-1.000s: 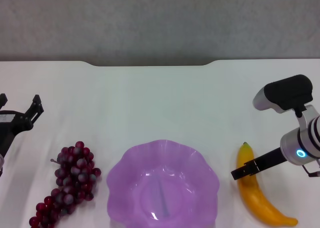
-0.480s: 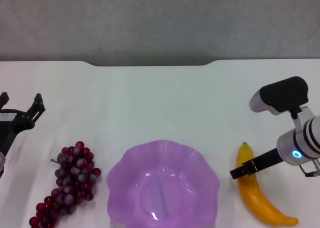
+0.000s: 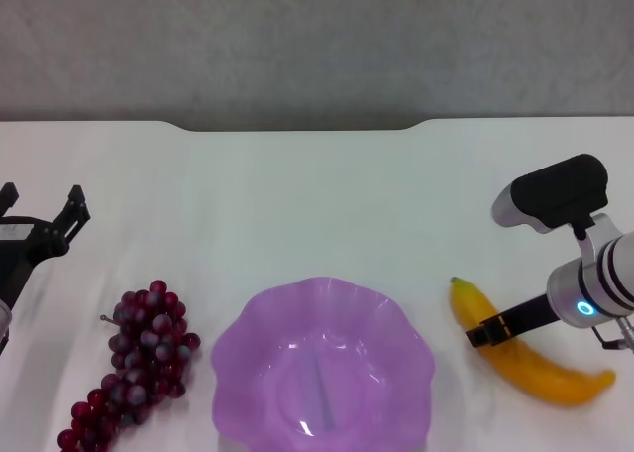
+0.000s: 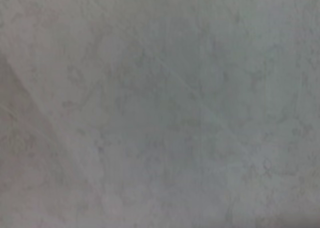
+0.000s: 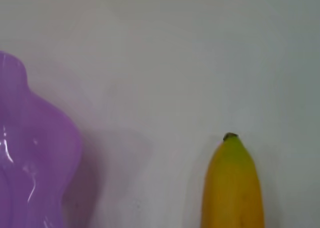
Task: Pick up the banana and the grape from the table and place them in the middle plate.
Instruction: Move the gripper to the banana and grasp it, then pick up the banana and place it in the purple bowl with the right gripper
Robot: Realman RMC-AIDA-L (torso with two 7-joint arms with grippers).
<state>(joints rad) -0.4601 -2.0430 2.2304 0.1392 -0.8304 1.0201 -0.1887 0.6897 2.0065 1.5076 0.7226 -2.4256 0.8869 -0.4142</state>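
Observation:
The yellow banana (image 3: 540, 370) lies on the white table (image 3: 297, 204) to the right of the light purple scalloped plate (image 3: 322, 288). Its stem tip points to the back left, past the plate. My right gripper (image 3: 483, 333) is down across the banana near its stem end and is closing on it; one black finger (image 3: 510, 322) shows over it. The right wrist view shows the banana's tip (image 5: 232, 183) and the plate's edge (image 5: 35, 153). The bunch of dark red grapes (image 3: 139, 363) lies left of the plate. My left gripper (image 3: 40, 202) is open and empty, beyond the grapes at the left edge.
The table's far edge has a shallow notch (image 3: 297, 127) with a grey wall behind it. The left wrist view shows only bare surface. The plate holds nothing.
The banana has swung round under my right gripper: its stem end moved left toward the plate and its far end moved up and right. The left arm has not moved.

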